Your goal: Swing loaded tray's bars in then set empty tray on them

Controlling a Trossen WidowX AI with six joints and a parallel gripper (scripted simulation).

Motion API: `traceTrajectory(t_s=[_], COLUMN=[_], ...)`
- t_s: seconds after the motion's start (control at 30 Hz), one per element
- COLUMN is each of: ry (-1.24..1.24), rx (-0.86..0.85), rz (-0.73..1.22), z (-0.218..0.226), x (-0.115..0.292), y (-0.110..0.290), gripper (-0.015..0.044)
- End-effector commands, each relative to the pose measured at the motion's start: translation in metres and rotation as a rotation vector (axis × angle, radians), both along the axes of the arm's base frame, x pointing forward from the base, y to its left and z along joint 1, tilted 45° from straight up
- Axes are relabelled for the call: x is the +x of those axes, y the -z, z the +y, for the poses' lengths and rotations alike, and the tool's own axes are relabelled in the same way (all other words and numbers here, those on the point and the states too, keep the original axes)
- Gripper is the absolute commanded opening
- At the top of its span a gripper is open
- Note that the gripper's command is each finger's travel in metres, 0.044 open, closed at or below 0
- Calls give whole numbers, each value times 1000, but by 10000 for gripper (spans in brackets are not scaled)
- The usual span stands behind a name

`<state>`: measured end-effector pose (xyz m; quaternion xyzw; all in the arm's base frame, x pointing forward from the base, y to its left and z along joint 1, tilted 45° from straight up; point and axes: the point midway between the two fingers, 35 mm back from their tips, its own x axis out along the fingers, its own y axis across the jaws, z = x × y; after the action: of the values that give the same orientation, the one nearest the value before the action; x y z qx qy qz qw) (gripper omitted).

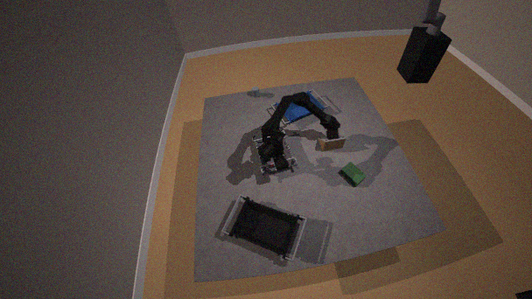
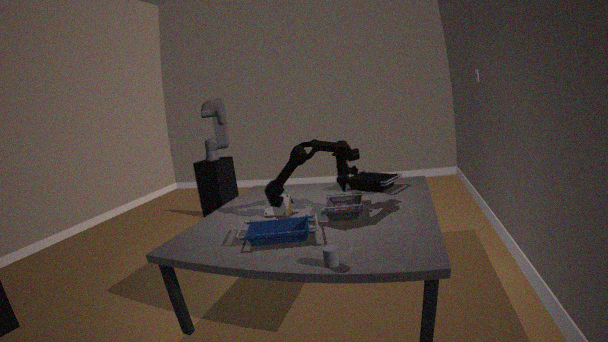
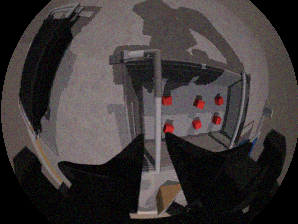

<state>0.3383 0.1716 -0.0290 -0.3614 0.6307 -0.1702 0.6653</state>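
red blocks (image 3: 193,112) visible from wrist only, fingers parted

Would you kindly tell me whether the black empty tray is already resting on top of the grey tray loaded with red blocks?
No, the black empty tray lies flat on the grey table, well apart from the grey tray loaded with red blocks under the gripper.

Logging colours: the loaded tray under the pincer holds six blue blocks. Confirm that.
Not right: the six blocks in the loaded tray under the pincer are red, not blue, as the wrist view shows.
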Motion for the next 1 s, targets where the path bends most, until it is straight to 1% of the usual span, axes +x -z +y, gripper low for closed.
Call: traceTrajectory(t_s=[0.0,0.1,0.13,0.17,0.23,0.3,0.43,0.6,0.8,0.97], ry=[0,0,7,23,86,191,447,766,1149,1468], rx=[0,1,-6,-1,19,51,121,194,267,319], rz=[0,1,1,-13,-68,-159,-381,-658,-1005,-1325], z=[4,19,4,2,-8,-25,-69,-125,-188,-232], x=[0,-3,-1,0,3,6,5,-13,-55,-102], y=[-4,-19,-9,-13,-27,-49,-100,-153,-201,-230], gripper=[210,289,315,341,394,440,440,440,440,440])
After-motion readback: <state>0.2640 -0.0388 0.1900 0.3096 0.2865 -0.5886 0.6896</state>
